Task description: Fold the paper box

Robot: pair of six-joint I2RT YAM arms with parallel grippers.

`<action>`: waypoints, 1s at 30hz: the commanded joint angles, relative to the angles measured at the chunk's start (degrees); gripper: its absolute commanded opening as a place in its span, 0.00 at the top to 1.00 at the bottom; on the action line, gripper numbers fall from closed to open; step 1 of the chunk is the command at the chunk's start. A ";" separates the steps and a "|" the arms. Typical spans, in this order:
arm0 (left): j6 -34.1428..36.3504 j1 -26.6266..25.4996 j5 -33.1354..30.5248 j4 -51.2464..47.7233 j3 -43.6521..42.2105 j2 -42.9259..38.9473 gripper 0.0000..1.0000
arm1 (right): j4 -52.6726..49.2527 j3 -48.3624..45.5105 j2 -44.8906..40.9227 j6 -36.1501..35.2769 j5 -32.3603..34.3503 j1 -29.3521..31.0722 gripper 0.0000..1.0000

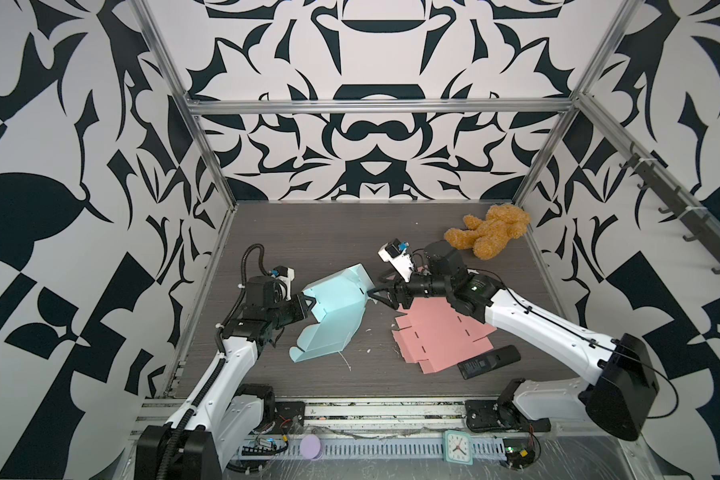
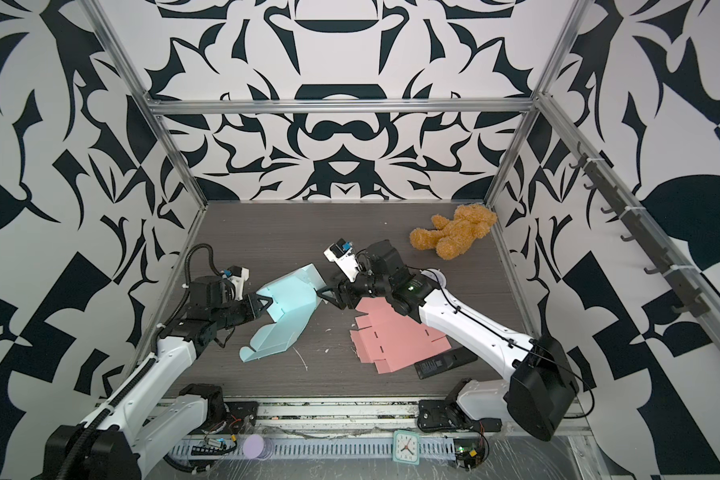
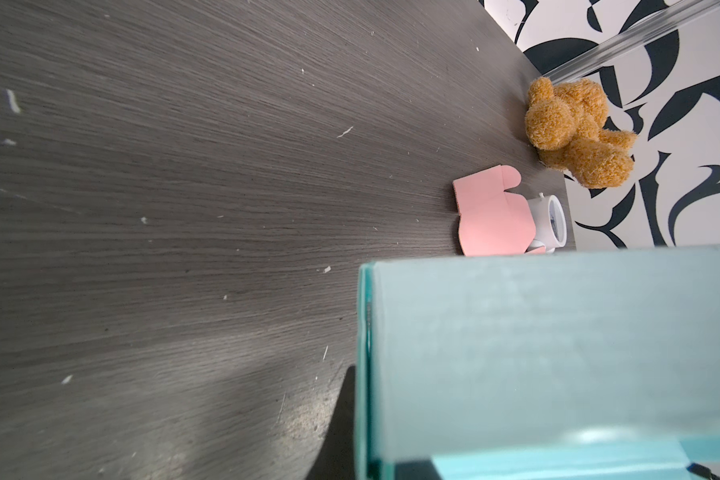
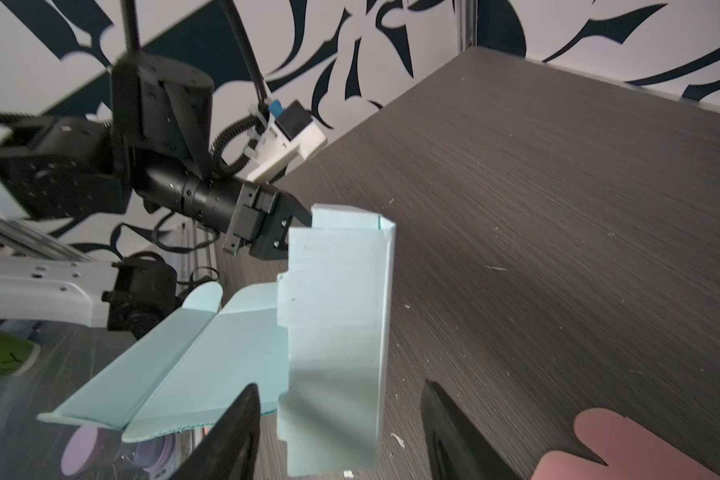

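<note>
Right wrist view shows the right gripper [image 4: 341, 384], jaws spread wide on either side of an upright wall of the half-folded light blue paper box [image 4: 337, 311], between both arms over the table [image 4: 558, 208], while the left gripper [image 4: 298, 222] pinches its far edge, fully closed

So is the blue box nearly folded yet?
Partly. The blue box already has some walls standing up. Right now the left end effector pinches one edge, and the open right end effector straddles another wall. Its front flaps still lie open, and the pink sheet is flat.
</note>
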 commanded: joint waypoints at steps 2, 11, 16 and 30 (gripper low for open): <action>0.55 0.01 0.76 -0.25 1.37 -0.52 0.95 | 8.38 -1.53 -1.85 6.57 -8.58 -4.05 0.36; 0.46 -0.02 1.16 -0.25 1.37 -0.43 0.95 | 7.45 1.26 4.39 8.25 -12.18 -4.35 0.43; 0.24 -0.07 1.22 -0.16 1.45 -0.34 0.95 | 7.42 1.71 5.40 8.05 -12.66 -3.96 0.53; 0.01 -0.35 0.80 -0.16 1.37 0.10 0.95 | 1.77 4.90 6.95 3.63 -8.18 0.84 0.66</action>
